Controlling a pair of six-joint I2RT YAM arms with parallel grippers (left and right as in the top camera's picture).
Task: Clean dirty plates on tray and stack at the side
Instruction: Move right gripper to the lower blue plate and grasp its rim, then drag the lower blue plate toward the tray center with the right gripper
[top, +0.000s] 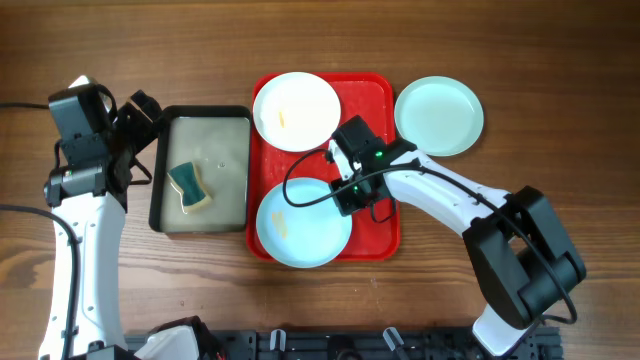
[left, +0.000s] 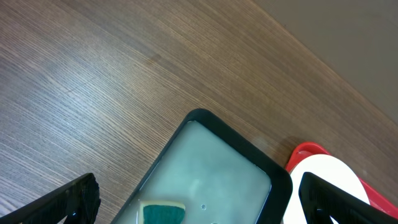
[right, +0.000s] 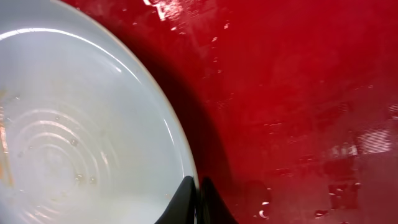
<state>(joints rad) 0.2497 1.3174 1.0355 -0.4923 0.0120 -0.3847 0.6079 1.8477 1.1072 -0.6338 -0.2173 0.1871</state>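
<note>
Right gripper (top: 340, 185) sits low over the red tray (top: 383, 95), at the right-hand rim of the near turquoise plate (top: 303, 222). In the right wrist view its fingertips (right: 186, 202) look pressed together in a narrow wedge right at the plate's edge. I read them as closed, but I cannot tell whether the rim is pinched between them or merely touched. That plate rests on the front end of the tray and overhangs the front rim slightly. It carries a small yellowish smear left of centre, so it is not yet clean.

The white plate (top: 296, 110) lies at the back of the tray, also with a yellow mark. The second turquoise plate (top: 438, 115) sits on the wooden table (top: 560, 80) just right of the tray and looks clean; I take that as the start of the stack.

Left gripper (top: 140, 125) hangs over the far left corner of the black-rimmed basin (top: 203, 225), fingers spread apart and holding nothing. The sponge (top: 190, 187) lies inside the basin in shallow water.

My judgement of the step: steady or lift the near plate by its rim for wiping.

Notes for doing it well:
- Confirm the rim is actually between the fingers before any lift; the tray surface looks wet and the plate may slide.
- Keep the plate level.
- Bring the left arm down onto the sponge squarely, gripping across its narrow waist.
</note>
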